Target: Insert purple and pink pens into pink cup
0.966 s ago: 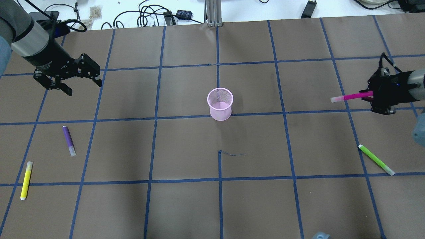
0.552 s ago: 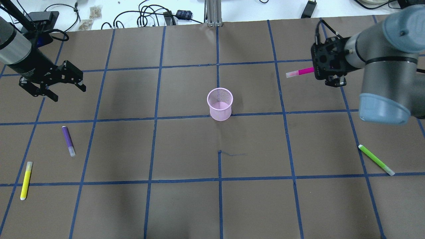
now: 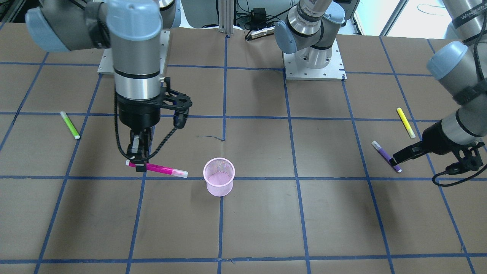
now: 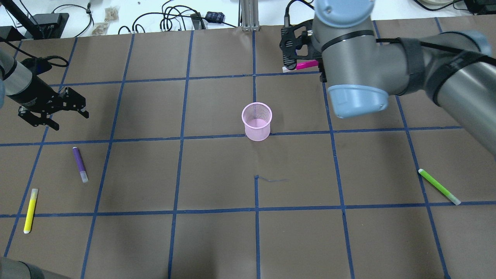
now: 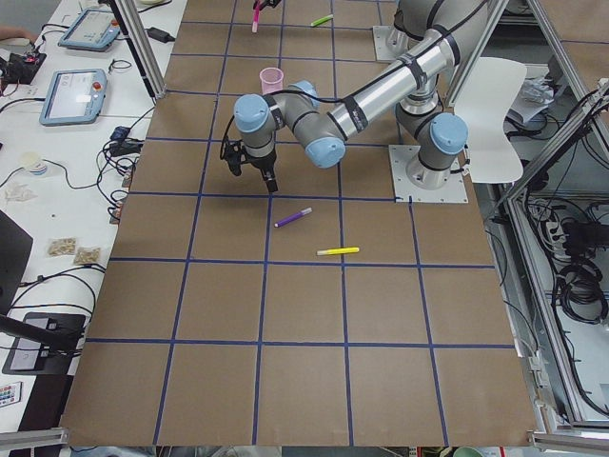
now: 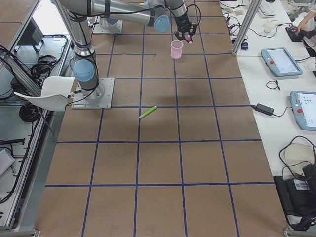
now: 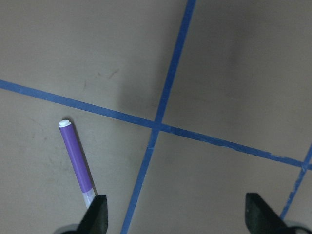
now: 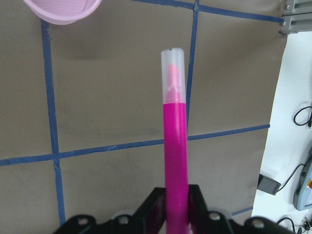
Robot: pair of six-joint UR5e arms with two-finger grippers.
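Cup of pink wire mesh (image 4: 256, 121) stands upright on brown papered table (image 4: 217, 174). We note right gripper (image 8: 175, 207) clamped on magenta clear-capped pen (image 8: 174, 131), level, near the cup. Slim purple pen (image 7: 76, 158) lies flat; left gripper (image 7: 179, 219) spread wide nearby.

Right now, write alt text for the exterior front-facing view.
The right gripper holds a pink pen nearly level in shut jaws, its clear cap pointing at the pink cup nearby. Across the brown gridded table, the left gripper hovers open by a purple pen; a yellow pen and a green pen lie apart.
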